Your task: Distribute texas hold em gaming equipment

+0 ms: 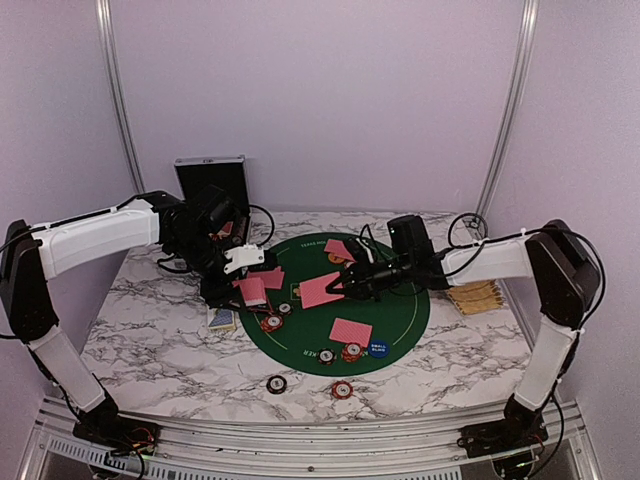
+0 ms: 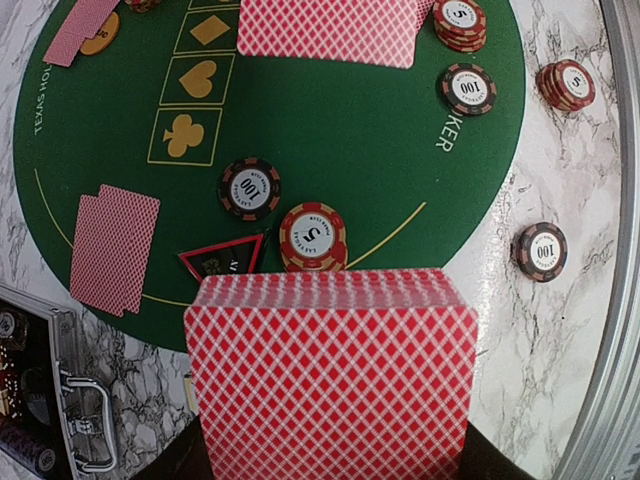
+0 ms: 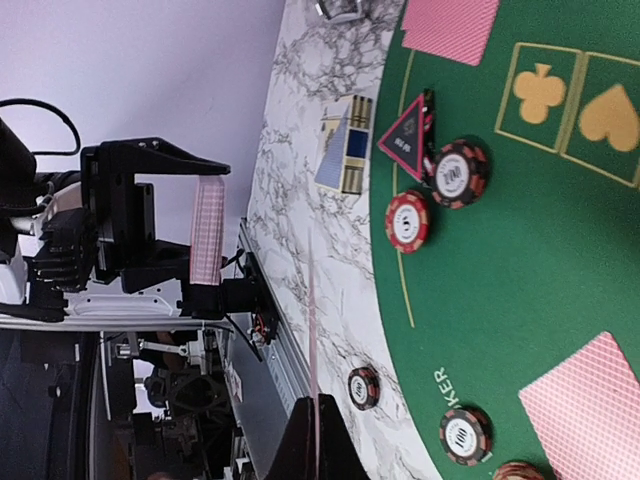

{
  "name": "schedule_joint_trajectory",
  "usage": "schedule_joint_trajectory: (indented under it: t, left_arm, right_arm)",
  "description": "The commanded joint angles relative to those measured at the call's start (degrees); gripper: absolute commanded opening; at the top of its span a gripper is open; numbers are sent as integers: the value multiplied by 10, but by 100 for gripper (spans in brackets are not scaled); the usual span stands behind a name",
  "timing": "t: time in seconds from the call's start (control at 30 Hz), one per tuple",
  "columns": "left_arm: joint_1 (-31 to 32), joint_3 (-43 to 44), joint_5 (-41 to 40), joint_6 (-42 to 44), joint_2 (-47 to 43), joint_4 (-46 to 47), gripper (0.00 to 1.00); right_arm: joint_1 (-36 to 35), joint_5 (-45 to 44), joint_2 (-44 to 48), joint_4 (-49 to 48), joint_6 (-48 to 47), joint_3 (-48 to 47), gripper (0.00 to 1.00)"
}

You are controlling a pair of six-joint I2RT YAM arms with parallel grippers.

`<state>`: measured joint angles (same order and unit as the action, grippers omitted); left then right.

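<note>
1. Where the left arm reaches in at centre left of the top view, the left claw (image 1: 249, 273) is clenched on a deck of pink-red-backed cards (image 2: 335, 370). The deck stands between its fingers over the left rim of the green mat (image 1: 405, 312).
2. In the left wrist view, just above the deck's top edge, a red chip stack (image 2: 312, 236) touches a triangular marker (image 2: 222, 258) on the mat. A black chip (image 2: 249, 188) lies just above them. A blue card box (image 1: 222, 318) rests on the marble table (image 1: 150, 350), lower left of the deck.
3. At frame centre the right claw (image 1: 345, 283) is pinched shut on a single card (image 1: 320, 290), which juts left from its tips, apart from the deck.
4. Below that claw a face-down card (image 1: 350, 330) lies on the mat, with a blue disc (image 1: 378, 349) at its lower right.
5. Lower centre, a black-edged chip (image 1: 276, 384) and a red-edged chip (image 1: 342, 389) sit on bare table, off the mat.
6. At right, a straw basket (image 1: 475, 297) lies beside the mat.
</note>
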<state>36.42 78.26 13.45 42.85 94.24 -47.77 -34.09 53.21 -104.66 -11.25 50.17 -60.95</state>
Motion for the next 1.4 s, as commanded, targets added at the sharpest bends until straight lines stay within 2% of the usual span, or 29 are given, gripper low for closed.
schedule_joint_trajectory:
  t: [0.0,0.3,0.67,0.93,1.2,1.37]
  left_arm:
    - [-3,-3,7,6,-16,6,0]
    - [-3,-1,9,7,-12,5,0]
    - [-3,-1,10,8,-11,1,0]
    - [-3,0,13,11,-7,0,0]
    - [-3,7,17,10,-4,0,0]
    - [-3,6,17,9,-5,-1,0]
  right_arm:
    - [43,-21,38,105,-98,33,0]
    - [87,-62,55,160,-158,110,0]
    - [93,-113,51,175,-184,132,0]
    - [93,-165,85,244,-223,137,32]
    - [93,-238,121,326,-257,111,47]
    - [89,-251,164,315,-240,92,64]
